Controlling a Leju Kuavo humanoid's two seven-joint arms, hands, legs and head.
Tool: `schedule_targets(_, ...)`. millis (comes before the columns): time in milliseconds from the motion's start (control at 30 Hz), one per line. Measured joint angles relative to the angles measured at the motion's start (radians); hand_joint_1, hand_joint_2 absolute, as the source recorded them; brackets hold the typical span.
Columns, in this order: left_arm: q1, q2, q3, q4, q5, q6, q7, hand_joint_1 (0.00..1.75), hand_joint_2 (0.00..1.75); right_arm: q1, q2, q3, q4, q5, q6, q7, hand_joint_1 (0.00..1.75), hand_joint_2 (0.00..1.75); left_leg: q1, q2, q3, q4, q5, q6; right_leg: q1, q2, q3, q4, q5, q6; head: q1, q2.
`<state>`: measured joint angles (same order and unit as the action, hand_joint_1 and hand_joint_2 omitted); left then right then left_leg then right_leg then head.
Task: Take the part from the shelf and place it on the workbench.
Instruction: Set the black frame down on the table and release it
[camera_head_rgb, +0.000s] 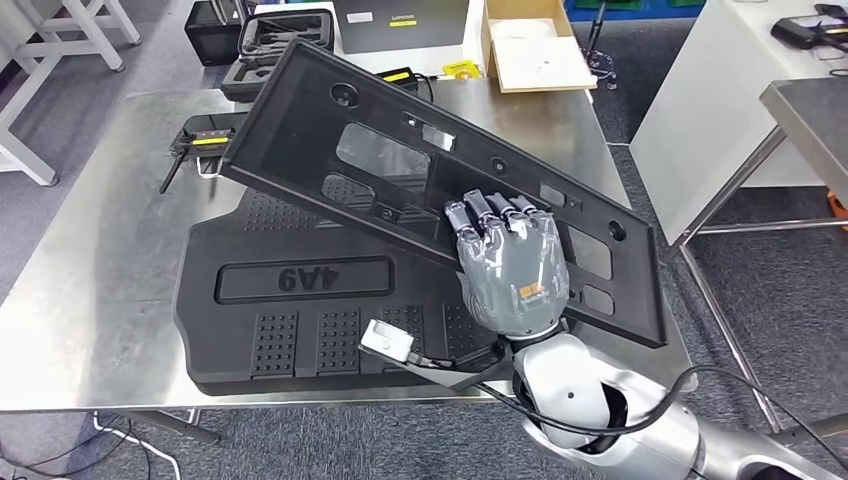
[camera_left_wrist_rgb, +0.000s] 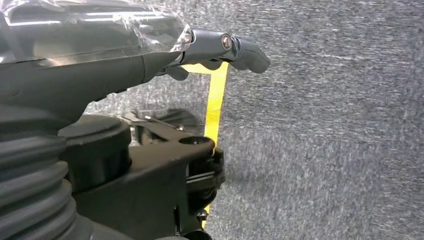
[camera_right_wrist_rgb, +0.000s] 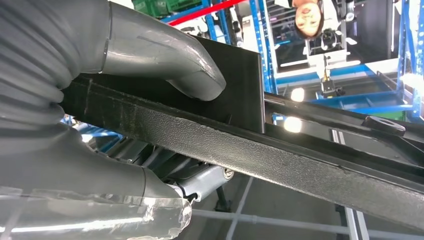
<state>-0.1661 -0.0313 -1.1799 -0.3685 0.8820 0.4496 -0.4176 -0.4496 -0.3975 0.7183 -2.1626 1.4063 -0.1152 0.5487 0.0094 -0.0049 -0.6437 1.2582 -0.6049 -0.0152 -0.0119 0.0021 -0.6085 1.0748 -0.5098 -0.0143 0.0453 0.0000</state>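
The right hand (camera_head_rgb: 512, 268) grips the long black panel (camera_head_rgb: 400, 165), tilted across frame centre above the bench (camera_head_rgb: 90, 270). The left hand (camera_left_wrist_rgb: 220, 50) hangs over grey carpet, holding nothing.

The left hand (camera_left_wrist_rgb: 220, 50) is seen above grey carpet (camera_left_wrist_rgb: 325, 140), holding nothing, fingers extended. A yellow floor line (camera_left_wrist_rgb: 216, 107) is noted on the carpet.

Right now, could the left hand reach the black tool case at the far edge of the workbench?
Probably not. The left hand hangs over the floor, and the tilted part held by the right hand lies before the tool case.
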Motion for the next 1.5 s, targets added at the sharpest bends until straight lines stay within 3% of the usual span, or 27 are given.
schedule_targets(67,-0.001,0.001,0.000,0.000,0.000,0.002,0.001,0.00,1.75,-0.001,0.000,0.000,0.000,0.000,0.000,0.000,1.75,1.75,-0.013,-0.001,0.030,-0.116,0.084,0.024,0.006,0.002,0.016,-0.002,-0.009,0.001,0.001,0.000)
schedule_targets(100,-0.001,0.002,0.000,0.000,0.000,0.004,0.001,0.00,1.75,-0.001,0.000,0.000,0.000,0.000,0.000,0.000,1.75,1.75,-0.019,-0.001,0.042,-0.155,0.103,0.033,0.006,0.002,0.020,-0.004,-0.011,0.003,0.002,0.000)
schedule_targets(133,-0.001,0.002,0.000,0.000,-0.001,0.005,0.001,0.00,1.75,-0.002,0.000,0.000,0.000,0.000,0.000,0.000,1.75,1.75,-0.022,-0.001,0.049,-0.178,0.104,0.036,0.007,0.002,0.020,-0.005,-0.013,0.004,0.002,0.000)
schedule_targets(267,0.003,0.002,0.000,0.001,-0.001,0.007,0.002,0.00,1.75,-0.002,0.000,0.000,0.000,0.000,0.000,0.000,1.75,1.75,-0.019,-0.004,0.063,-0.211,0.085,0.008,0.007,0.000,0.020,-0.008,-0.016,0.000,0.005,0.000)
schedule_targets(300,0.003,0.002,0.000,0.001,-0.001,0.008,0.002,0.00,1.75,-0.002,0.000,0.000,0.000,0.000,0.000,0.000,1.75,1.75,-0.019,-0.005,0.064,-0.211,0.085,0.013,0.007,-0.001,0.022,-0.011,-0.016,0.001,0.006,0.000)
schedule_targets(533,0.004,0.002,0.000,0.001,-0.001,0.008,0.002,0.00,1.75,-0.004,0.000,0.000,0.000,0.000,0.000,0.000,1.75,1.75,-0.019,-0.005,0.064,-0.211,0.083,0.018,0.008,0.000,0.029,-0.021,-0.013,0.007,0.007,0.000)
schedule_targets(1233,0.004,0.002,0.000,0.001,-0.003,-0.007,-0.010,0.00,1.75,-0.040,0.000,0.000,0.002,-0.002,-0.002,-0.004,1.75,1.75,-0.015,-0.005,0.068,-0.214,0.082,0.019,0.008,0.000,0.030,-0.023,-0.014,0.009,0.006,0.000)
schedule_targets(1367,0.004,0.002,0.000,0.001,-0.003,-0.007,-0.010,0.00,0.00,-0.052,0.001,0.001,0.004,-0.004,0.002,-0.004,1.75,1.75,-0.015,-0.005,0.068,-0.214,0.082,0.019,0.008,0.000,0.030,-0.023,-0.014,0.009,0.006,0.000)
schedule_targets(1500,0.004,0.002,0.000,0.001,-0.005,-0.003,0.001,0.00,0.00,-0.073,0.005,0.004,0.015,-0.006,0.008,-0.008,1.75,1.75,-0.015,-0.004,0.068,-0.214,0.082,0.019,0.008,0.000,0.031,-0.023,-0.014,0.009,0.006,0.000)
